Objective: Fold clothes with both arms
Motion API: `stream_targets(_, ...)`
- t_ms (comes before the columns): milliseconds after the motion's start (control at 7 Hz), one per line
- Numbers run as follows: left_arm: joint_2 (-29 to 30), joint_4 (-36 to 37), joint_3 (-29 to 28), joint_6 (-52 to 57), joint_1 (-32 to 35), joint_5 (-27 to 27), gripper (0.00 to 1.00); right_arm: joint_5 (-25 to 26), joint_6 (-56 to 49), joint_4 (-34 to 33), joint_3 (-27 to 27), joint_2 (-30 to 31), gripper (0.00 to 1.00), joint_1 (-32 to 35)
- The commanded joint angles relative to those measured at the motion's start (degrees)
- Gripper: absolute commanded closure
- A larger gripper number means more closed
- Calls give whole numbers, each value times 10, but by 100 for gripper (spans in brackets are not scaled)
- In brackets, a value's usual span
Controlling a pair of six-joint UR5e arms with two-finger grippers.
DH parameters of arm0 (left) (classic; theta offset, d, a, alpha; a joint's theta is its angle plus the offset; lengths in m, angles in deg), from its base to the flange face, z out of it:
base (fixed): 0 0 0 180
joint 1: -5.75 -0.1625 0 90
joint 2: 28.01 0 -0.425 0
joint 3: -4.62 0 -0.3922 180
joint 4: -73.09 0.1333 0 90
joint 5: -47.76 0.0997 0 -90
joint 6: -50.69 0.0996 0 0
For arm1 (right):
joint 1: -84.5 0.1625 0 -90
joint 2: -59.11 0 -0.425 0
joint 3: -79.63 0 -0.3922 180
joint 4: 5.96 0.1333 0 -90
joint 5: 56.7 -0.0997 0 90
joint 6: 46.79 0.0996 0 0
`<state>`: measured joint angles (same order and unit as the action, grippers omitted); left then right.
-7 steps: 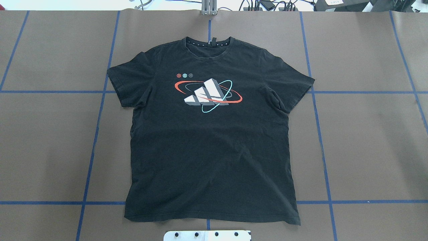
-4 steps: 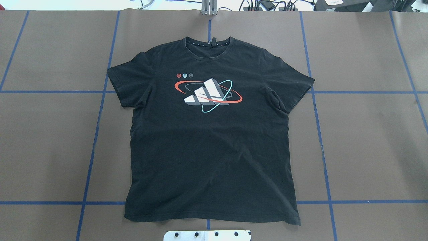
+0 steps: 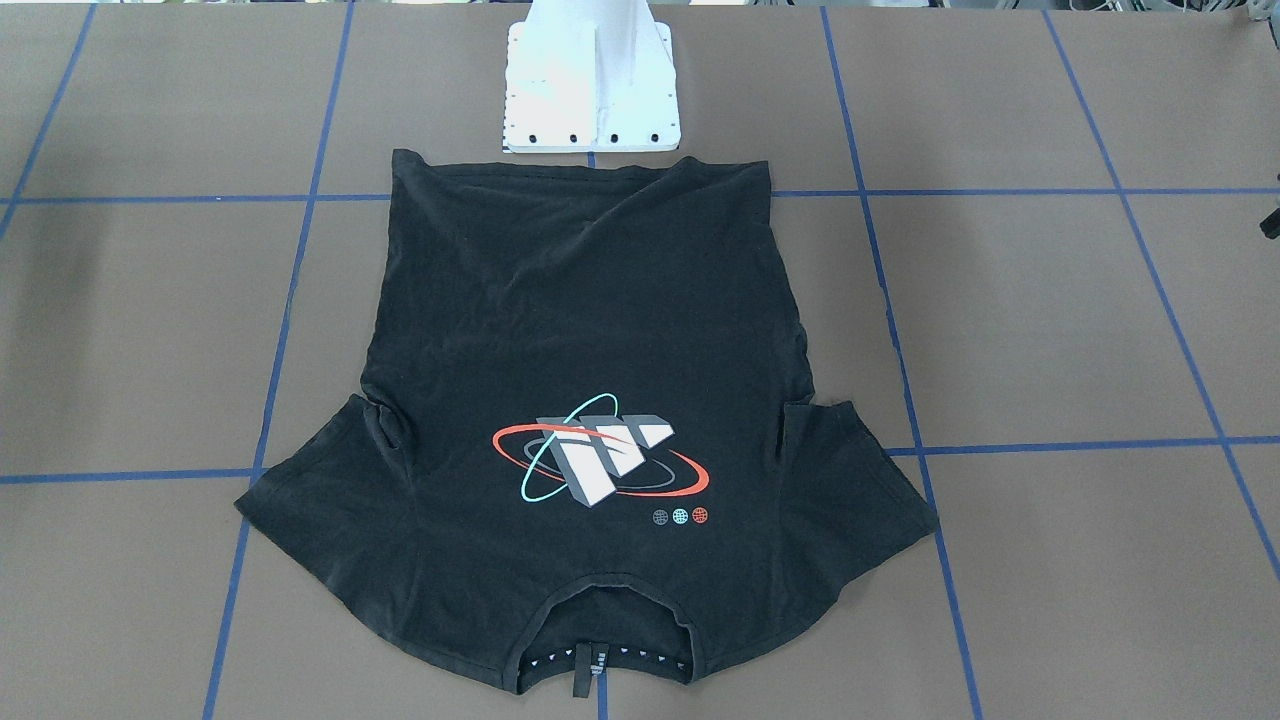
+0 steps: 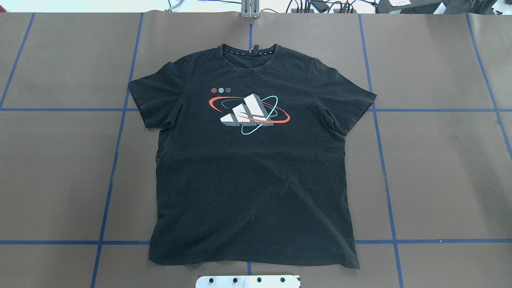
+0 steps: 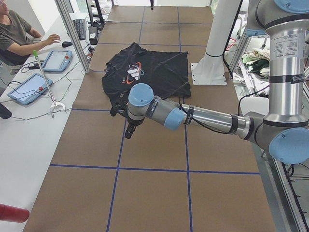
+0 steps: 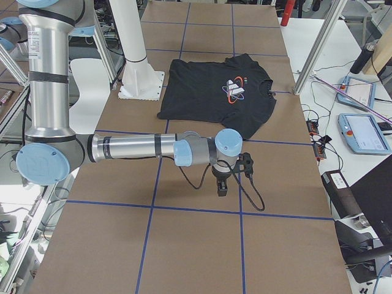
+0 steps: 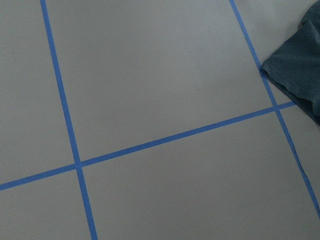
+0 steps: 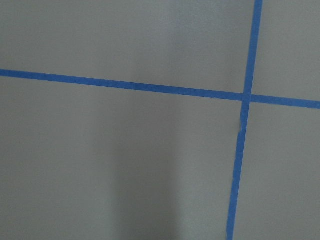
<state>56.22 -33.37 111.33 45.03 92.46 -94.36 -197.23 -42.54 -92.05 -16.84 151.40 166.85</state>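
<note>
Overhead exterior: T-shirt lies unmoved

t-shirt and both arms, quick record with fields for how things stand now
t-shirt: flat and unfolded on the table
face up: logo side
collar: on the side far from the robot
left end effector: over the table near the sleeve on the robot's left, off the cloth; open or shut unclear
right end effector: over the table, away from the t-shirt; open or shut unclear
folds done: none
</note>
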Motion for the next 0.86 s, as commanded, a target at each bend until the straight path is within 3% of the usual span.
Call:
stream_targets(0, -23, -9, 12, 5, -2, -1, 1, -40, 7, 40, 19, -15, 0, -34)
stream_targets(143, -21, -9, 7, 2, -2, 0, 1, -41, 61, 51, 50, -62, 0, -50)
stream_targets(429, -20, -17, 4, 1, -3, 1, 1, -22, 290, 111, 134, -185, 1, -125)
stream_targets(714, -20, -24, 5, -1, -3, 1, 1, 4, 419, 292, 247, -231, 2, -154)
